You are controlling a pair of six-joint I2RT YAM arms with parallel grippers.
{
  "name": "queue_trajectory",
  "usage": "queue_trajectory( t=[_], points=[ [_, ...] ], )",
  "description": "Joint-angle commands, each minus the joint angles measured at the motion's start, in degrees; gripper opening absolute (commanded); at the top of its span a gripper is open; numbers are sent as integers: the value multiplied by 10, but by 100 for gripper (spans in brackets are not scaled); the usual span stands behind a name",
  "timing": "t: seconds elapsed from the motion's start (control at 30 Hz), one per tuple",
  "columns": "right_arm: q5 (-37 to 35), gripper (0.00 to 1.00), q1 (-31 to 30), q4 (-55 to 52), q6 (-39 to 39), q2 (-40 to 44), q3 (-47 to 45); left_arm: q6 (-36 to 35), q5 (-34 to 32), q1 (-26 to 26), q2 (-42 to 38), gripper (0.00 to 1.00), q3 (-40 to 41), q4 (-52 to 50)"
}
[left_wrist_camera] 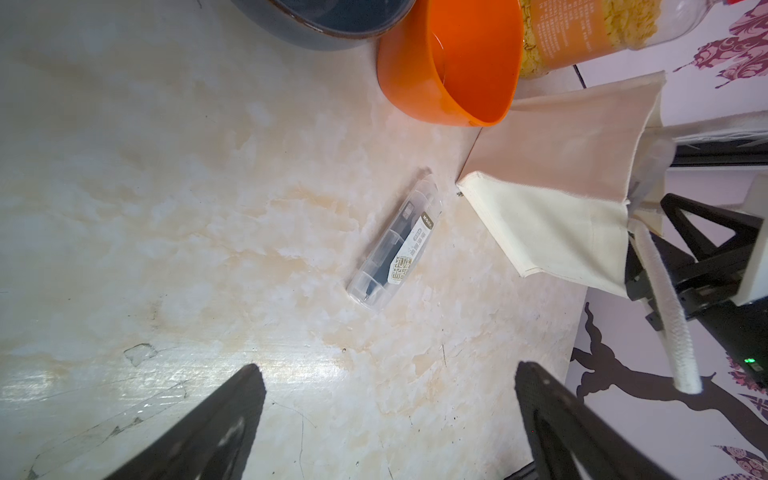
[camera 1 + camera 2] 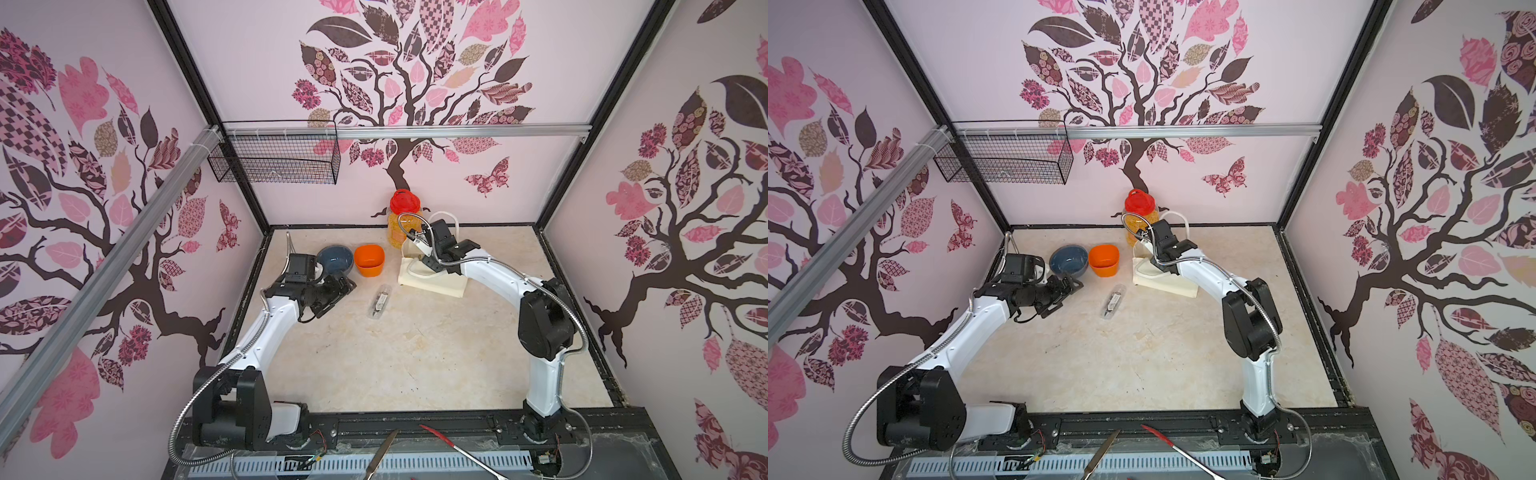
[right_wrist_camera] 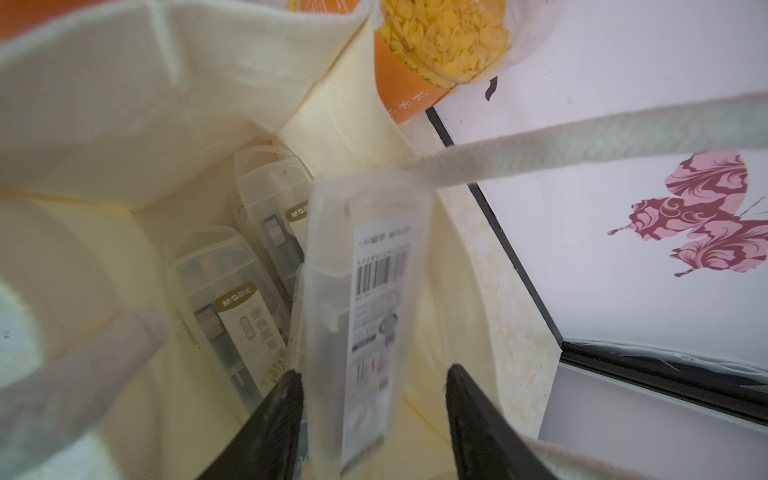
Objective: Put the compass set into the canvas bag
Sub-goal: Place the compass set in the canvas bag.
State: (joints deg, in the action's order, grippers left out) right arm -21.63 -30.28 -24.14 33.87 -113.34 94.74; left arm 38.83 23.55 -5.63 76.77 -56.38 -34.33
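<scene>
Left wrist: clear, labelled compass set (image 1: 395, 245)

The cream boxy tote bag (image 1: 552, 166) is matt woven cloth; the clear oblong compass-set case (image 1: 392, 245), smooth glossy plastic with a paper label; the orange square cup (image 1: 457, 62), shiny plastic; the marble-patterned tabletop (image 1: 208, 208), sheeny.

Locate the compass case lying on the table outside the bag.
In both top views the compass case lies flat on the marble tabletop, between the left gripper and the canvas bag, just robot-side of the orange cup.
</scene>
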Motion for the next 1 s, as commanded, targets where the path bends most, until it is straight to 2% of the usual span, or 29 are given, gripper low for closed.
queue_trajectory(
  t=[0.0, 0.13, 0.3, 0.37, 0.4, 0.6, 0.77, 0.97],
  points=[
    [6, 62, 2, 1, -3, -24, 4, -12, 13, -2, 6, 98, 14, 8],
    [1, 66, 2, -1, -9, -21, 9, -42, 20, -2, 16, 98, -1, -20],
    [-5, 74, 1, -19, -43, 8, 39, -98, -13, -6, 19, 97, -24, -78],
    [-4, 84, 2, -40, -76, 26, 65, -123, -38, -14, 21, 97, -35, -101],
    [7, 88, 2, -54, -91, 37, 79, -134, -51, -20, 22, 96, -40, -110],
    [75, 98, 2, -82, -172, 121, 101, -167, -119, -84, 43, 96, -67, -138],
    [75, 99, 2, -112, -223, 189, 95, -185, -153, -131, 89, 91, -99, -152],
    [55, 100, 1, -119, -272, 296, 6, -232, -220, -201, 178, 90, -179, -191]
  ],
)
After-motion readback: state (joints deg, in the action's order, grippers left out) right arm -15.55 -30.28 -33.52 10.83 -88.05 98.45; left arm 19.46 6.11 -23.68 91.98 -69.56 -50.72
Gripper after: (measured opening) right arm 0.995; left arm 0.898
